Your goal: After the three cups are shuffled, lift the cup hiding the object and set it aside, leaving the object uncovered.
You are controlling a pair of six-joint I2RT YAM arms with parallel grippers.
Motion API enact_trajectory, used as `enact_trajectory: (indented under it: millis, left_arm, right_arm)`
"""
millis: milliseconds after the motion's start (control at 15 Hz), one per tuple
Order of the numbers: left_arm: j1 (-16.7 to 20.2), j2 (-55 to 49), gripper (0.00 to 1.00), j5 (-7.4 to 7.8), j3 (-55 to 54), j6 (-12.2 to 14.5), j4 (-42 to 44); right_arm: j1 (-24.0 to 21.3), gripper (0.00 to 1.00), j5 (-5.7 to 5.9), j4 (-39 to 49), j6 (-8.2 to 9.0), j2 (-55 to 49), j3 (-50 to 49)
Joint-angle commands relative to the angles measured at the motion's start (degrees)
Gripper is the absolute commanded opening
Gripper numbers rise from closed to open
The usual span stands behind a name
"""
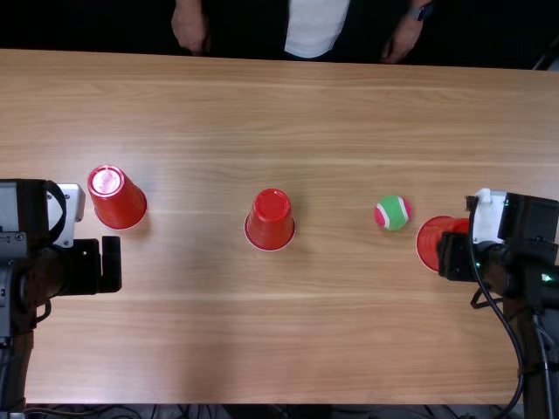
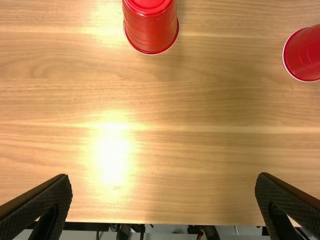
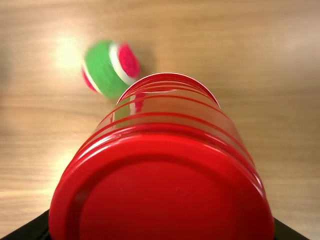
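Currently the right gripper [image 1: 452, 255] is closed on a tilted red plastic cup [image 3: 165, 190] near the right edge of the light brown wooden counter [image 1: 279, 113], which leaves the green-and-pink ball [image 1: 393, 212] uncovered just beside it. The left gripper [image 2: 164, 195] is open and empty near the left edge. Beyond the far edge the room is dark.

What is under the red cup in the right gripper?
The green-and-pink ball lies uncovered on the table beside the red cup, not under it. The cup's inside and the spot below it are hidden.
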Motion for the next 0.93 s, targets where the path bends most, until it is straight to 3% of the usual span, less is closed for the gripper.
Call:
enact_trajectory:
  millis: [0, 200, 467, 667, 733, 867]
  left_arm:
    - [-0.28, -0.84, 1.00, 0.08, -1.70, 0.54, -0.01]
    - [-0.46, -2.33, 1.00, 0.08, -1.96, 0.54, -0.01]
    - [-0.55, -2.33, 1.00, 0.08, -2.23, 0.54, -0.01]
    - [-0.55, -2.33, 1.00, 0.08, -2.23, 0.54, -0.01]
    - [-0.46, -2.33, 1.00, 0.08, -2.23, 0.54, -0.01]
    - [-0.37, -2.33, 1.00, 0.08, -2.31, 0.54, -0.01]
  right_arm:
    - [-1.95, 0.07, 0.07, 0.07, -1.30, -0.89, -1.60]
    - [-2.65, 0.08, 0.07, 1.55, -1.30, -0.01, -4.42]
    - [-2.83, 0.11, 0.28, 12.83, -1.09, 6.40, -6.88]
    - [-3.01, 0.20, 0.39, 16.10, -1.09, 9.57, -7.41]
    - [-3.09, 0.31, 0.39, 16.10, -1.09, 10.27, -7.49]
    - [-3.09, 0.80, 0.39, 16.10, -1.09, 11.24, -7.58]
